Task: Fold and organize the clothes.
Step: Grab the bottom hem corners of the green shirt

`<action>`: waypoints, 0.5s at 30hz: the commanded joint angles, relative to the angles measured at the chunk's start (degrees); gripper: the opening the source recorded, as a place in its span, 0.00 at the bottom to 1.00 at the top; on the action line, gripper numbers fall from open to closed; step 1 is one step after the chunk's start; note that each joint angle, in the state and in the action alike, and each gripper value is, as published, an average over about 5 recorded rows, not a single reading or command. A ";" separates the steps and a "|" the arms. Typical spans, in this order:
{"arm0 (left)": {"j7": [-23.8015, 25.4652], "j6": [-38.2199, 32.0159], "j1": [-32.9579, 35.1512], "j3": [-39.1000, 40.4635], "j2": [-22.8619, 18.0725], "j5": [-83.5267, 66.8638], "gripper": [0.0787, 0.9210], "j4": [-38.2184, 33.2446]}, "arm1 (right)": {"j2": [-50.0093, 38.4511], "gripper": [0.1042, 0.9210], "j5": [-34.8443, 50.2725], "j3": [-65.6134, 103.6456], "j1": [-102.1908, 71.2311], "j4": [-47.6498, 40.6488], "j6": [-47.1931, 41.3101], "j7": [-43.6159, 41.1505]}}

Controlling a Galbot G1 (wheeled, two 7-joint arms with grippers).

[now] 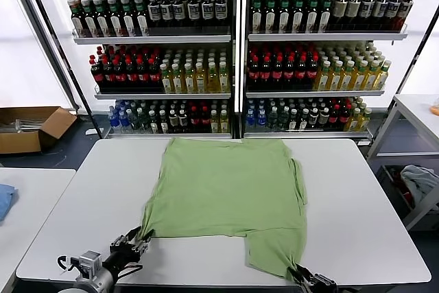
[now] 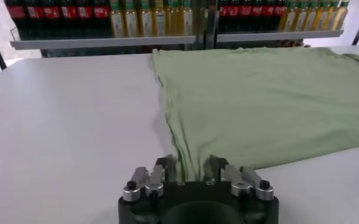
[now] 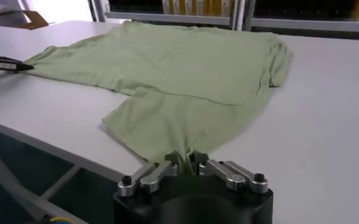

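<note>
A light green shirt (image 1: 230,190) lies spread flat on the white table (image 1: 89,197), plain side up, with its hem to the left and a sleeve towards me. My left gripper (image 1: 137,239) is at the near corner of the hem. In the left wrist view its fingers (image 2: 167,167) stand a little apart, with a bunched strand of the shirt (image 2: 264,97) between them. My right gripper (image 1: 302,276) is at the end of that sleeve, which hangs close to the table's front edge. It (image 3: 183,159) is shut on a pinch of the shirt (image 3: 167,67).
Shelves of bottles (image 1: 233,53) fill the back wall. A cardboard box (image 1: 31,128) sits on the floor at the left. A side table with a blue cloth (image 1: 3,200) is at the left, and a rack with clothes (image 1: 418,180) at the right.
</note>
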 commanded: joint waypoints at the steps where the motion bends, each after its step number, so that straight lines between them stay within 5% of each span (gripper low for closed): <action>1: 0.86 0.34 0.24 0.34 0.02 0.52 0.25 -0.44 | -0.12 0.00 0.97 0.12 0.19 -0.18 0.35 -0.32; 8: 0.97 0.36 1.27 -0.22 -0.37 0.56 0.03 -3.80 | -0.60 0.00 4.26 1.20 -0.31 0.72 3.61 -4.08; 15: 0.38 0.51 4.31 -2.08 -1.93 0.74 0.01 -10.66 | -0.14 0.00 8.33 3.08 -4.22 4.22 6.15 -8.70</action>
